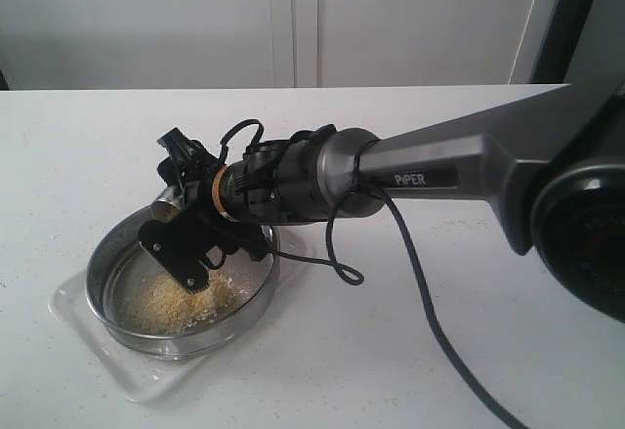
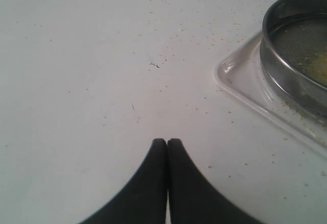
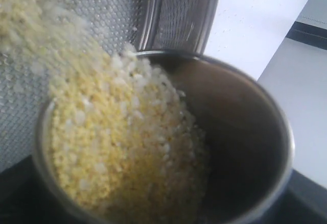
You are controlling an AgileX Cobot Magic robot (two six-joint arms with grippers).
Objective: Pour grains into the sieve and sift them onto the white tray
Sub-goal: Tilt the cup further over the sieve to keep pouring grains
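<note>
Pouring is midway: the right fingers (image 1: 176, 253) grip a tilted cup (image 3: 245, 132), grains (image 3: 112, 147) spilling into the sieve (image 1: 115, 253) on the tray (image 1: 78, 309), near left. Left fingers (image 2: 153, 183) are pressed together, empty. Sifting remains.

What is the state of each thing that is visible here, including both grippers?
steel cup: tilted, part full
grains: sliding from the steel cup into the sieve
sieve: standing in the white tray, grains heaped inside
white tray: flat on the table, under the sieve
right gripper: shut on the steel cup
left gripper: shut, empty
</note>
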